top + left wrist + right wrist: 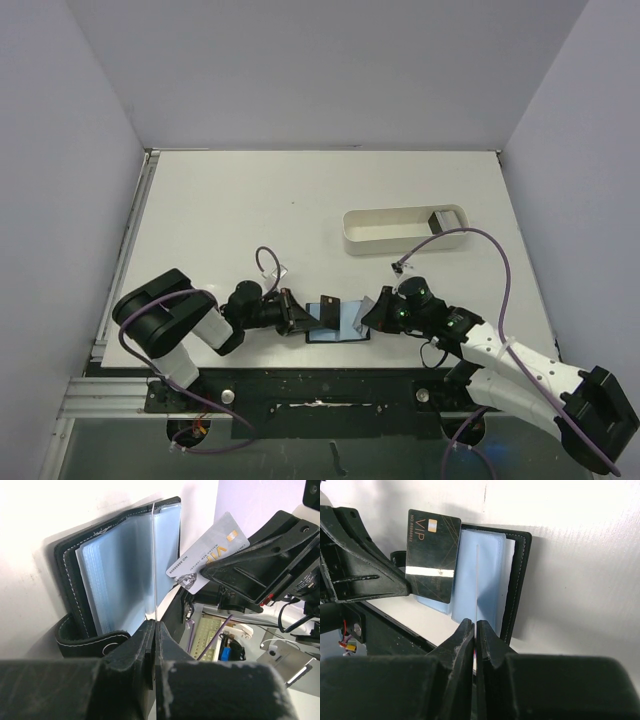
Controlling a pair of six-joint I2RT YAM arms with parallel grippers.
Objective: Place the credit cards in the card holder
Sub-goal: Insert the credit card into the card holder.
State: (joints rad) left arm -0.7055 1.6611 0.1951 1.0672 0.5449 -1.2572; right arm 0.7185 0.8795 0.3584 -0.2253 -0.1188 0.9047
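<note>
Left wrist: thin grey plastic credit card (210, 547) being clamped by right claw (202, 574), second card (432, 555) by left claw (155, 627). Light, stiff, slick; long-edge hold judged best for open black folding card holder (67, 575).

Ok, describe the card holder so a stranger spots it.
On the white table, look at the near edge, between the left gripper and right gripper. The card holder lies open there: black stitched cover, bluish pockets, unlike the long white tray beyond.

Open black card holder (518, 580) lies flat, a VIP credit card (431, 555) upright at its pockets.
</note>
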